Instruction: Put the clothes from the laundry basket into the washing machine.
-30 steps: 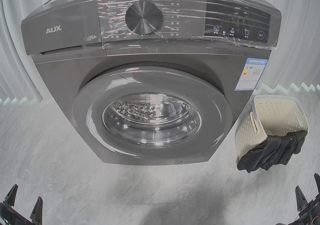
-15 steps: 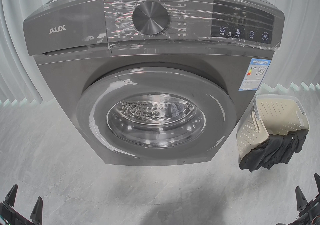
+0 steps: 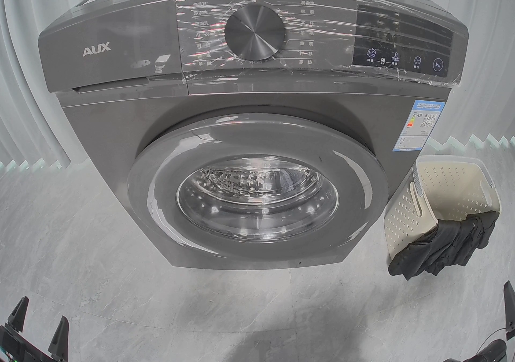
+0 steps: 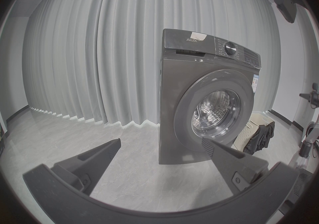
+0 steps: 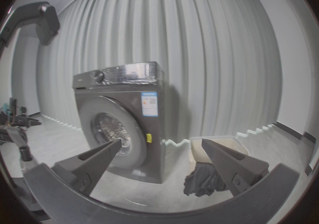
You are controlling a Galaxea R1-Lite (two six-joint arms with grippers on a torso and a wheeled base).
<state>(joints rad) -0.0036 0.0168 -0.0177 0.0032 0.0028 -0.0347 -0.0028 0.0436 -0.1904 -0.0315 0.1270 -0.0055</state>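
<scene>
Plainly, one grey washing machine (image 3: 257,111) stands on the floor with its front facing the near side, and its round door (image 3: 257,197) is closed over the drum. Just to its right sits one cream laundry basket (image 3: 456,186), open side up. The clothes (image 3: 445,248) are a dark bundle draped over the basket's near rim, hanging lengthwise from the rim down to the floor. Whether it is one garment or several cannot be told, and it hides the near part of the basket's inside. The left gripper (image 4: 161,140) is at the near left, well apart from the machine, fingers spread wide and empty. The right gripper (image 5: 161,141) is at the near right, equally wide and empty, cut off by the head view's edge.
</scene>
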